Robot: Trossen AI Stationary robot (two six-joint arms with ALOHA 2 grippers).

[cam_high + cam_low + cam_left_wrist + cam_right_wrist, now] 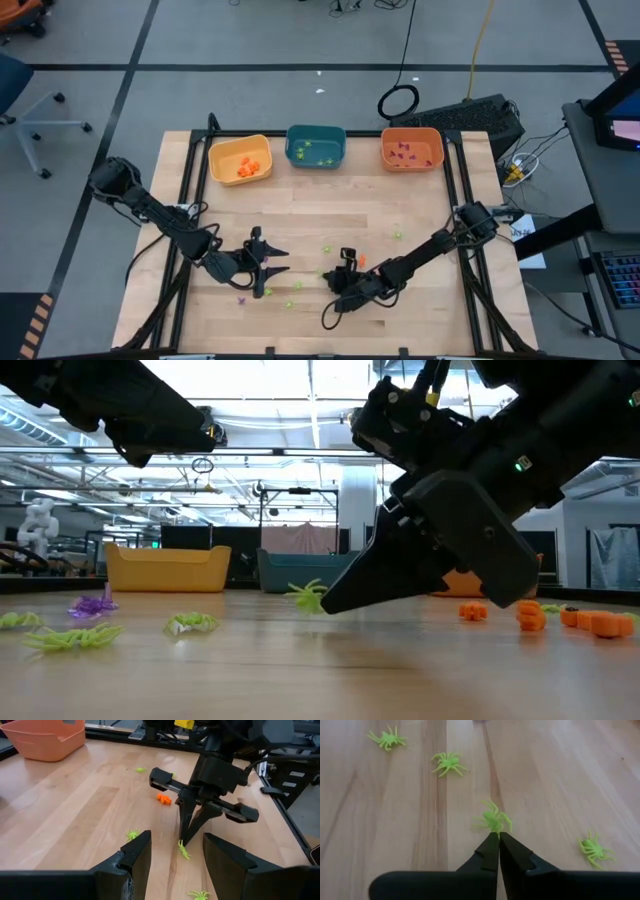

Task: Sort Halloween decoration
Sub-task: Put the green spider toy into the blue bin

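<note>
The wooden table (310, 215) carries black rails along its left and right sides. Open board lies between the three bins at the far edge and the two grippers working near the front edge.

The right gripper (498, 840) is lowered to the board with its fingers clenched together, the tips pinching a leg of a light-green spider (493, 820); the right wrist view shows this contact, and the left wrist view confirms the pinched spider (184, 851) at the tips. The high view shows the gripper over that spot and a bit of the spider at its tips. The left gripper (175, 857) hovers just beside it, fingers released and spread, nothing between them.

The wrist views resolve the loose trinkets as spiders; the low view adds a purple one (93, 605) and several orange pieces (530, 618) lying on the board.

Yellow bin (240, 160): orange trinkets. Teal bin (316, 146): a few green trinkets. Orange bin (411, 149): purple trinkets. Remaining decorations are scattered on the front half of the table, around both grippers.
</note>
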